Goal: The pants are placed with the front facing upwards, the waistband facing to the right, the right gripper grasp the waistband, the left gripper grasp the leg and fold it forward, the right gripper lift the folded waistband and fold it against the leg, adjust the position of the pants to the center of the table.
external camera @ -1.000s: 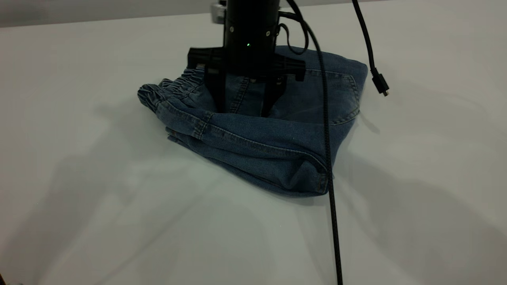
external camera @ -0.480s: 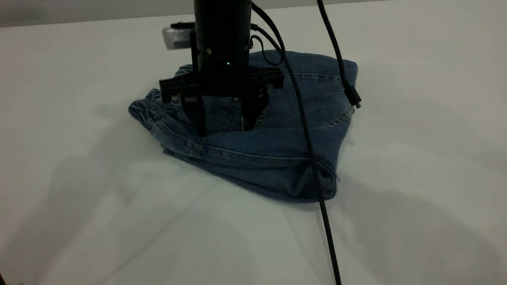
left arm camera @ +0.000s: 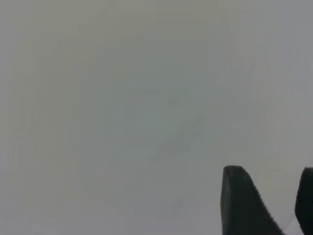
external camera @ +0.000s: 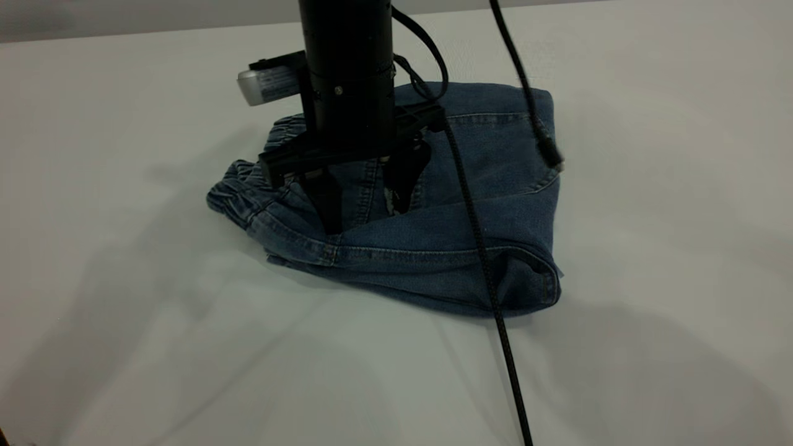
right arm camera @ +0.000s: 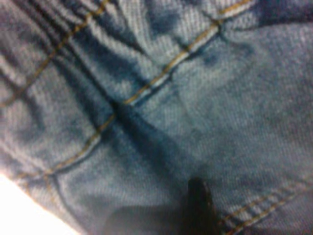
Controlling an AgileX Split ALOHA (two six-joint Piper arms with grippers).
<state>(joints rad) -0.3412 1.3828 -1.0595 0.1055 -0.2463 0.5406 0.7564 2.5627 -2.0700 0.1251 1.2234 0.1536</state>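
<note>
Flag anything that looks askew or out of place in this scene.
The folded pants lie skewed on the table, their edges not square, the ruffled waistband sticking out past the fold. A black cable trails across the denim. The right gripper stands open with its fingers on the pants.

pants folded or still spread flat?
Folded. The pants lie as a compact stacked bundle on the table, with layered hems at the near edge and the waistband bunched on one side. The right hand presses down on top.

A grey strip of wall (external camera: 124,15) runs along the top left of the frame; soft, dim shadows fall across the foreground.
</note>
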